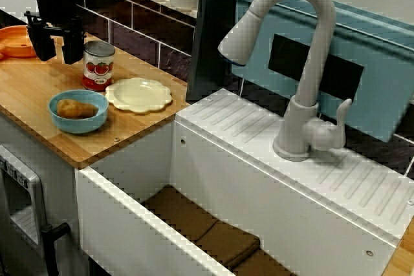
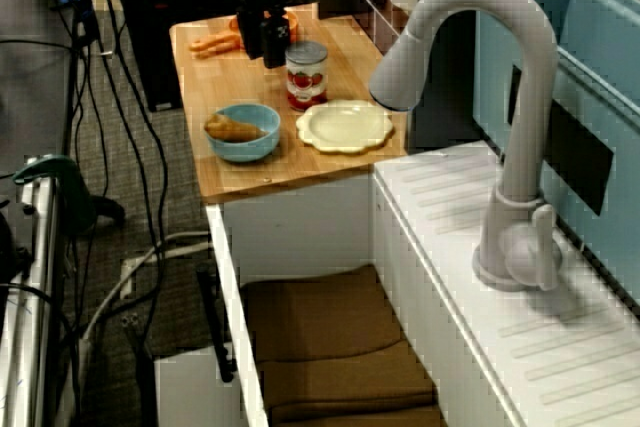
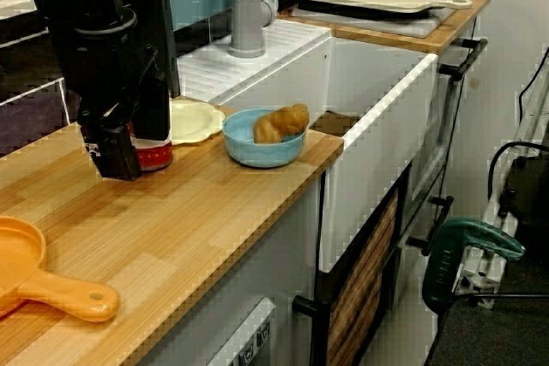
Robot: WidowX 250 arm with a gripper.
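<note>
Wooden counter (image 1: 32, 92) runs up to a white sink (image 1: 226, 179), with a dark tiled wall behind. All of the items noted stand on this counter.

Gripper (image 1: 58, 48): black, pointing straight down, low over the wood near the back of the counter. Its fingers (image 1: 72, 50) are spread apart with nothing between them, which shows plainly in the view facing the faucet.

Nearest item: a tomato can (image 1: 98, 66), upright with its red label outward, standing on the counter just beside the gripper on the sink side. In the view along the counter the gripper covers part of the can. Whether the near finger touches it cannot be told from any view.

Surroundings:
- A cream plate (image 1: 139, 94) with a scalloped edge lies flat just beside the can, toward the sink.
- A blue bowl (image 1: 77, 126) sits at the counter's front edge, near the plate and can. It holds a brown pastry (image 1: 74, 108).
- An orange pan (image 3: 34, 272) lies at the far end of the counter, on the gripper's other side, well apart from the can.
- A grey faucet (image 1: 304, 63) arches over the sink ledge, and brown cloths (image 1: 207, 224) line the basin floor.
</note>
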